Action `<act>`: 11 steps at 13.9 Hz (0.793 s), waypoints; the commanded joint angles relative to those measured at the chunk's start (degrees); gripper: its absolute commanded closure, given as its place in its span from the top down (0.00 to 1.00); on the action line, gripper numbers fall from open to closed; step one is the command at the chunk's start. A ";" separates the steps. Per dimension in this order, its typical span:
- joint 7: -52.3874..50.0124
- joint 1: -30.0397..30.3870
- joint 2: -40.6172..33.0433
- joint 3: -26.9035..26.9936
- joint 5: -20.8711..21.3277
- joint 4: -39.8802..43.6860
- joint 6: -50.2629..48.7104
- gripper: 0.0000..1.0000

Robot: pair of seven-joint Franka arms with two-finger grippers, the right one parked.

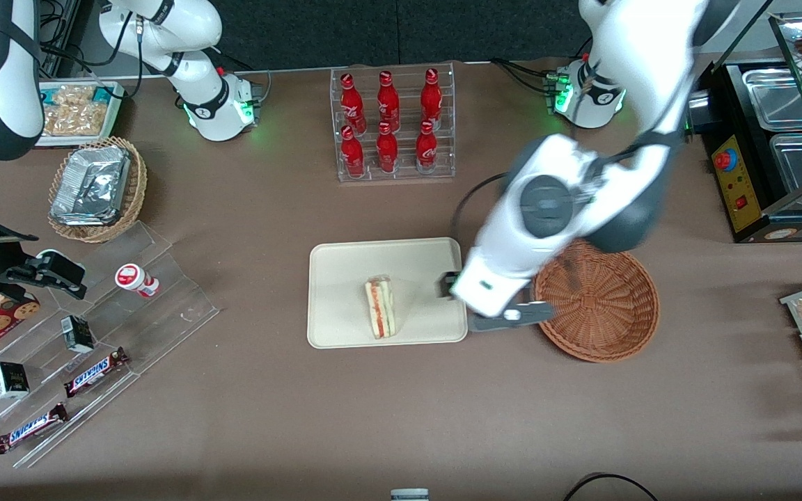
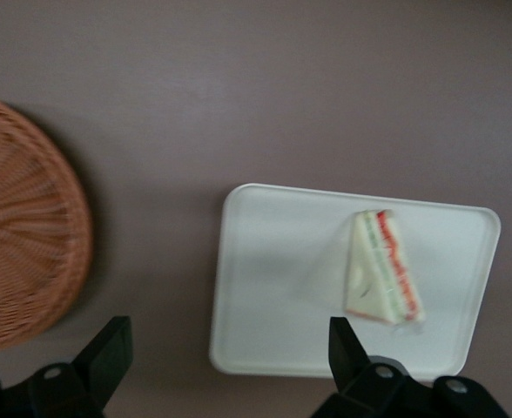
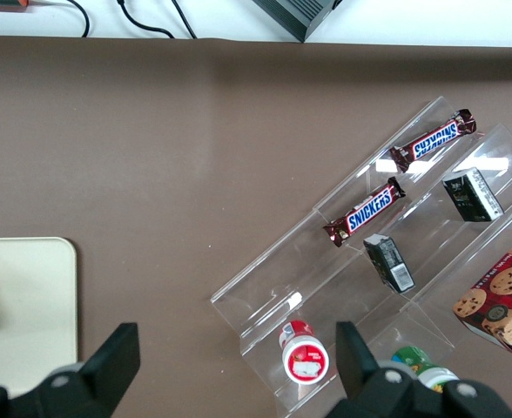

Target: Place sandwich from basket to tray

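Left arm: reaching forward and down, wrist pointing downward. Gripper (image 2: 225, 361): hanging above the desk, fingers (image 2: 108, 353) spreading wide, apparently holding nothing.

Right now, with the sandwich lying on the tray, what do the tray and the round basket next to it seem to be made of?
The tray under the sandwich looks like smooth, matte cream plastic: even colour, rounded corners, low moulded rim. The basket looks like reddish-brown woven wicker, its strands circling a centre; it could be an imitation. The gripper hangs open above the table between them, holding nothing.
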 commanded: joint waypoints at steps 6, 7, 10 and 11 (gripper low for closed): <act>28.07 22.18 -25.73 -0.25 -2.11 -29.09 -0.36 0.99; 30.45 24.12 -27.76 -0.16 -2.11 -29.46 -2.28 0.99; 31.62 26.42 -32.43 0.28 -1.59 -26.31 -10.01 1.00; 31.62 26.43 -33.31 0.71 -1.59 -24.12 -12.64 1.00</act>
